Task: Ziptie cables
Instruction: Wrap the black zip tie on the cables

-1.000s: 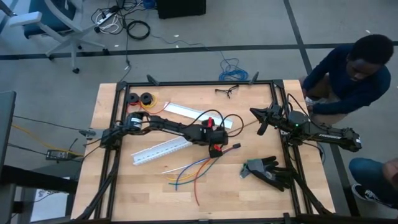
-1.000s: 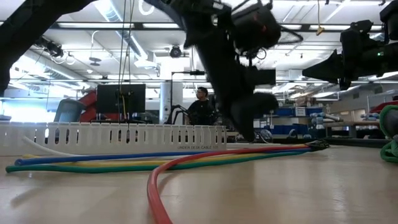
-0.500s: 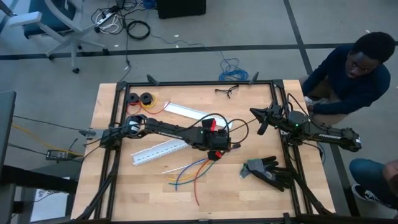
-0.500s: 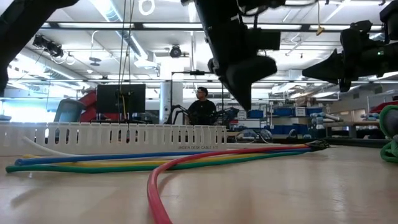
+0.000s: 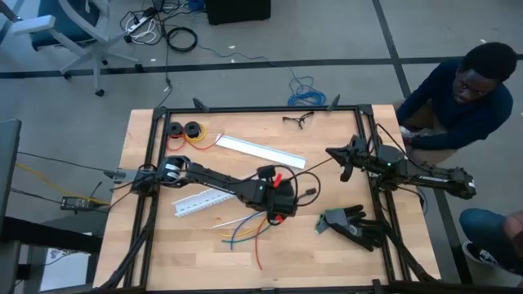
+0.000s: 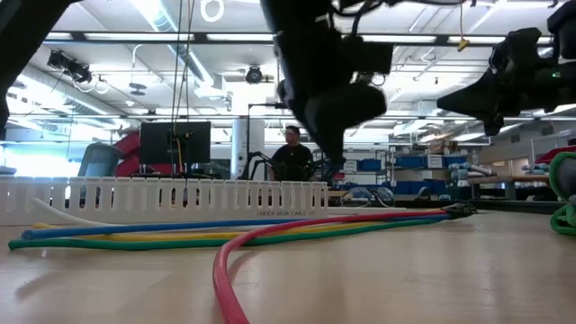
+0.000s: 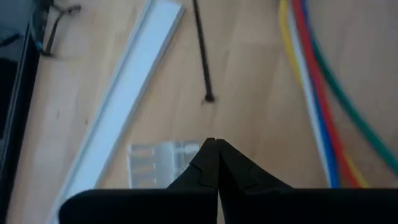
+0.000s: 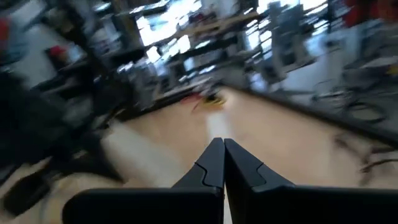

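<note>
The left gripper (image 7: 216, 142) hangs over mid worktop (image 5: 327, 253), jaws closed and empty, above the duct (image 7: 163, 163). The ziptie (image 7: 201, 50) points toward it from the right gripper. The right gripper (image 5: 331, 152) waits near the right edge, jaws closed on the ziptie
</note>
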